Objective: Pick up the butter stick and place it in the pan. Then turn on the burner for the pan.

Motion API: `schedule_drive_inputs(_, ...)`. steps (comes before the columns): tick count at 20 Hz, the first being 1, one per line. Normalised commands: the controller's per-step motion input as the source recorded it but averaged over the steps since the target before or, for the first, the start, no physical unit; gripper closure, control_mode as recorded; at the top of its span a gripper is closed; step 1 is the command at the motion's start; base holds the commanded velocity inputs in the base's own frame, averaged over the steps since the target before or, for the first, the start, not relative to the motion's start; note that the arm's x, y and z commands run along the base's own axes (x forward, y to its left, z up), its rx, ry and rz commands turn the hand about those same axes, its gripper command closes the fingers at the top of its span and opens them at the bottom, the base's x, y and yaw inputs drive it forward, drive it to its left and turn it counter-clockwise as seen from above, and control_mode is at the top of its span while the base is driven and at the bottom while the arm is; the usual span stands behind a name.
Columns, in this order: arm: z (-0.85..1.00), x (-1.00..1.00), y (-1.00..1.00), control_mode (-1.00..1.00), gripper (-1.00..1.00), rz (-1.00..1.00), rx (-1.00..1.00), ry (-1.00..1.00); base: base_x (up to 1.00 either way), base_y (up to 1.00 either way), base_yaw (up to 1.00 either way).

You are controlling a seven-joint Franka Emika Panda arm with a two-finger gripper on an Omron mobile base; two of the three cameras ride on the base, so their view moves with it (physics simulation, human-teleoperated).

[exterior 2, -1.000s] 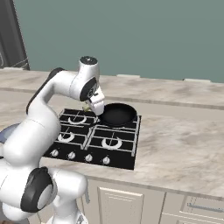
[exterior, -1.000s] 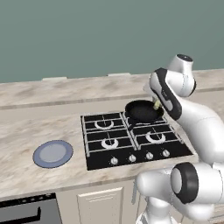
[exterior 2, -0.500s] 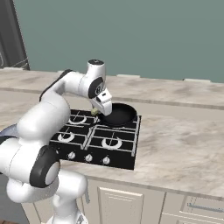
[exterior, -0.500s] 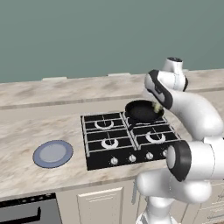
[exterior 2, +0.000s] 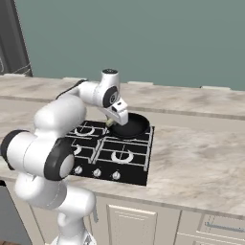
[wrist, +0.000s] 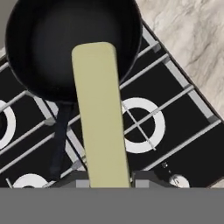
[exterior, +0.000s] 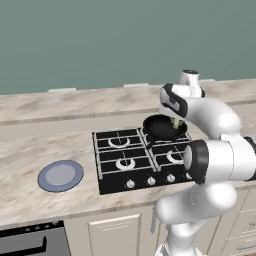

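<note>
I find the pick-up done and the placing not yet finished. My pincer point(wrist: 109, 183), at the bottom centre of the hand view, is clamped on the pale yellow rectangular butter stick point(wrist: 100, 113), which runs up the middle of that frame with its far end over the inside of the round shallow black frying pan point(wrist: 65, 39) at upper left. The stick is in the pincer, not lying in the pan. Releasing it there is outstanding, and, in my judgement, so is turning on the burner, since I see no flame.

The two base views give me the broad layout that the hand view lacks: the pale marbled stone desk point(exterior: 45, 135), the black four-burner gas hob point(exterior: 120, 160) at centre, its row of small round knobs point(exterior: 151, 181) along the front edge, and a flat blue-grey round plate point(exterior: 61, 175) well apart at lower left. In the left base view the pan point(exterior: 161, 127) sits on the rear right burner. The right base view shows the pan point(exterior 2: 130, 125) partly behind the arm. The hand view alone resolves the grip and the stick's overlap with the pan rim.
</note>
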Motion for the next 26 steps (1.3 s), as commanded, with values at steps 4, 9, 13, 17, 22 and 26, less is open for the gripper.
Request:
schedule_drive_inputs(4,-0.21,0.41,-0.14,-1.00,1.00,0.06,-0.01,0.02,0.00,0.00,0.00)
schedule_drive_inputs(9,-0.30,0.46,-0.14,-1.00,1.00,0.07,0.00,0.05,0.00,0.00,0.00)
schedule_drive_inputs(13,-0.30,0.47,-0.14,-1.00,1.00,0.07,0.00,0.07,0.00,0.00,0.00)
schedule_drive_inputs(17,-0.31,0.46,-0.14,-1.00,1.00,0.08,0.00,0.07,0.00,0.00,0.00)
schedule_drive_inputs(22,-0.30,0.53,-0.09,-1.00,1.00,0.09,0.00,0.10,0.00,0.00,0.00)
schedule_drive_inputs(26,-0.27,0.58,-0.06,-1.00,1.00,0.10,0.00,0.13,0.00,0.00,0.00)
